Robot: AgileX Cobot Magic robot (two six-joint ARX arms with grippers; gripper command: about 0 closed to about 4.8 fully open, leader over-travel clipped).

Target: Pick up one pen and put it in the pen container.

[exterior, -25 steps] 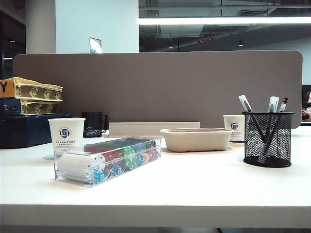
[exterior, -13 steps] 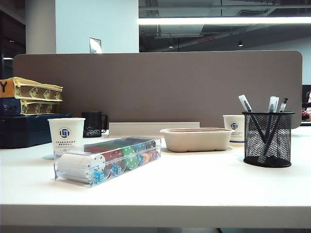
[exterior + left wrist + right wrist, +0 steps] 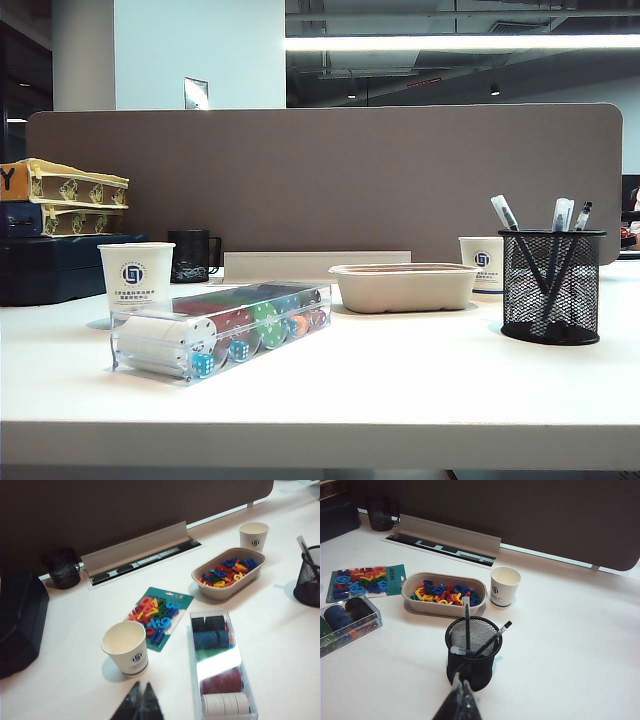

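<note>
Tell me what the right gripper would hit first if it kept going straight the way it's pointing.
Most likely the pen container: the shut right gripper points at its near wall. How far off it hangs is unclear.

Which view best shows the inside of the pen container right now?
The right wrist view: it looks down into the pen container, showing the pens leaning inside, with the right gripper shut, well above it. The exterior view shows only its mesh side and pen tips above the rim. The left wrist view catches only part of it at the frame edge.
</note>
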